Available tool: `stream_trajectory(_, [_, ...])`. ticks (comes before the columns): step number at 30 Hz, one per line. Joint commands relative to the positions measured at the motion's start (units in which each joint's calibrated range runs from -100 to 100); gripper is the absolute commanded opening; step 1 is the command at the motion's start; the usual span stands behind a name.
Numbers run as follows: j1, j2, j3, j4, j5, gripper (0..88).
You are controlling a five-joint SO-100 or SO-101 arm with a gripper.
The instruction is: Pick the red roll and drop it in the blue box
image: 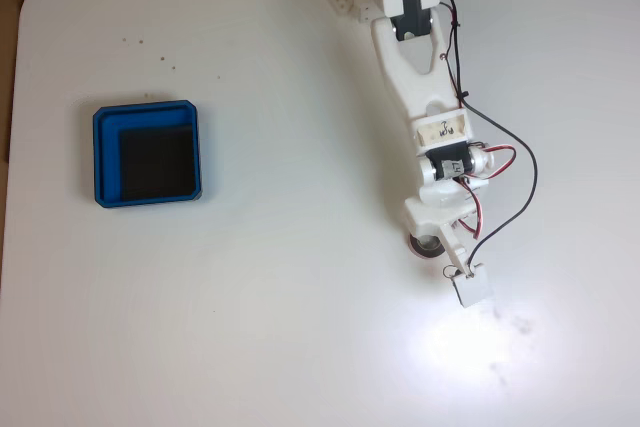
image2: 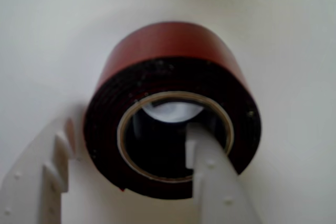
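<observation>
The red roll (image2: 173,51) lies on the white table close under the wrist camera, red on its side, dark on its top face, with a pale core. In the fixed view the roll (image: 427,245) peeks out from under the arm's tip at right of centre. My gripper (image2: 127,129) is open and straddles the roll's wall: the right finger (image2: 210,177) reaches into the hollow core, and the left finger (image2: 47,171) stands just outside, a little apart from the roll. The blue box (image: 100,157), with its black floor, sits far to the left of the gripper (image: 438,239).
The white arm (image: 415,77) stretches down from the table's top edge, with black and red cables (image: 520,177) looping on its right. A small white block (image: 473,289) hangs just below the gripper. Bright glare (image: 450,347) lies on the table below it.
</observation>
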Motion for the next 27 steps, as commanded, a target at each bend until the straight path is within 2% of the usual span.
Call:
stream_trajectory(1, [-0.34,-0.59,-3.93,-0.4,0.1,19.6])
stream_trajectory(27, [-0.34,2.76,-4.1,-0.32,0.18,17.9])
